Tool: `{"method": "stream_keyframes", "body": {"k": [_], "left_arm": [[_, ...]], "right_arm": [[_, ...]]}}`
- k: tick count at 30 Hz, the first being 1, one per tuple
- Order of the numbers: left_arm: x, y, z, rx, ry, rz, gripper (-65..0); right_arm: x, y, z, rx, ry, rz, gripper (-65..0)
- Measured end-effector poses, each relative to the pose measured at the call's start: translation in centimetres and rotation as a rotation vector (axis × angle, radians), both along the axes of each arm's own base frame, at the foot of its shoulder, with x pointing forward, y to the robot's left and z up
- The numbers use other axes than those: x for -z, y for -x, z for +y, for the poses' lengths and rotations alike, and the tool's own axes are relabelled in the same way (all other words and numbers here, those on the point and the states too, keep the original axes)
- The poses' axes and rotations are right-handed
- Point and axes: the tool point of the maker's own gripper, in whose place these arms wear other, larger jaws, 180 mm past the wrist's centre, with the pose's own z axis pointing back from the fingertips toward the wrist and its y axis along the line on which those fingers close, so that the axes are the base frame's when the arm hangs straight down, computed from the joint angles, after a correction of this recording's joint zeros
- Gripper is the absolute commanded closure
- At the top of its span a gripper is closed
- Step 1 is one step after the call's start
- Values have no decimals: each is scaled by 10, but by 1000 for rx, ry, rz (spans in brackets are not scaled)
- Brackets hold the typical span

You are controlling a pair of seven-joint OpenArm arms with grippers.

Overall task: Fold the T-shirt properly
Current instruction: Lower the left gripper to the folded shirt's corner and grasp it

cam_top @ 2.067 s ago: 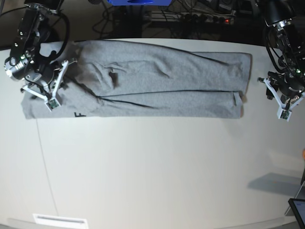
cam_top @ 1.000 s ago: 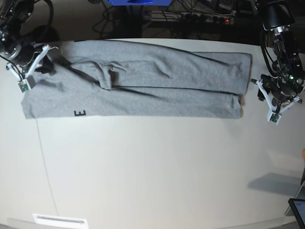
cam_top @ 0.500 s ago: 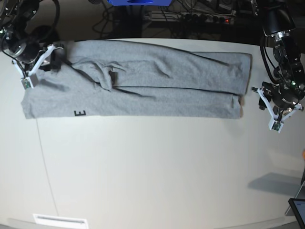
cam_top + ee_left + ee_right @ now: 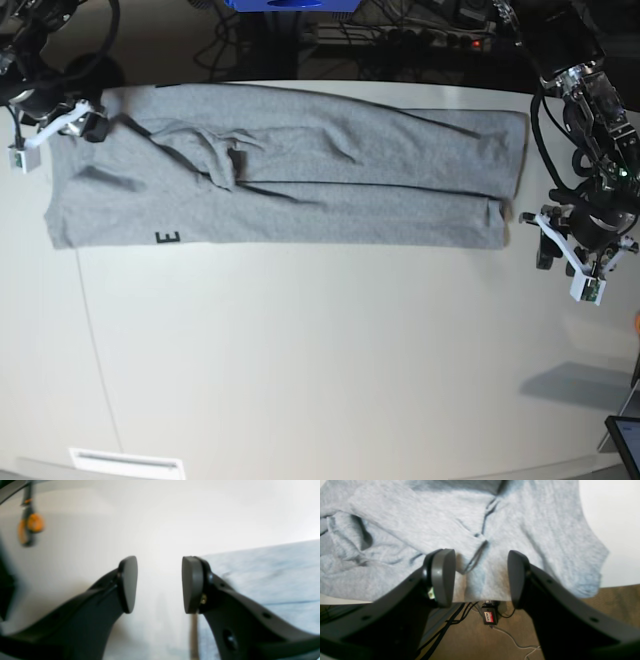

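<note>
Base view: T-shirt [image 4: 300, 175] lies as long band along far worktop edge, long axis left-right. Right gripper [image 4: 50, 128] at its left end, jaws spread, empty. Left gripper [image 4: 572, 262] spread, just off right end. I judge both ends reachable.

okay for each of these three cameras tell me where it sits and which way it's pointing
Base: overhead, looking down on the table, the T-shirt and both arms.
Left wrist: behind the open left gripper, facing bare table and a shirt edge.
Right wrist: behind the open right gripper, facing rumpled shirt at the table's edge.
All share the shirt.
</note>
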Motion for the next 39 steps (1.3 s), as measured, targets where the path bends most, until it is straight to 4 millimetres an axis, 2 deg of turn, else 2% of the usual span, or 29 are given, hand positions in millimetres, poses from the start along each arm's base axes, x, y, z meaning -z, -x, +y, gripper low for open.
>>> {"method": "stream_keyframes", "body": {"k": [4, 7, 9, 10, 11, 13, 14, 18, 21, 26, 31, 39], "left_arm": [[1, -6, -19, 48, 131, -29, -289], [21, -3, -23, 43, 217, 16, -284], [37, -1, -26, 37, 293, 48, -274], [45, 0, -28, 31, 335, 65, -250], [53, 3, -28, 20, 361, 83, -197], [60, 6, -32, 19, 409, 99, -35], [59, 5, -34, 25, 426, 92, -3], [51, -4, -49, 81, 451, 75, 0], [56, -4, -61, 103, 476, 88, 0], [78, -7, -40, 17, 431, 156, 0], [97, -3, -41, -14, 446, 202, 0], [99, -2, -44, -9, 448, 209, 0]], "right_arm": [[-1, 2, -5, 17, 6, -2, -358], [-9, -2, -10, 48, -19, -50, -373], [-23, -8, -25, 98, -18, -131, -373], [-30, -12, -34, 123, -6, -169, -373], [-37, -13, -44, 149, 9, -202, -373], [-47, -14, -52, 179, -3, -250, -373], [-50, -14, -54, 182, -5, -261, -373], [-72, -27, -61, 152, -6, -344, -373], [-72, -27, -61, 151, -6, -346, -371], [-71, -26, -60, 151, -10, -340, -371], [-70, -25, -59, 152, -13, -337, -371], [-69, -24, -59, 152, -14, -334, -371]]}}
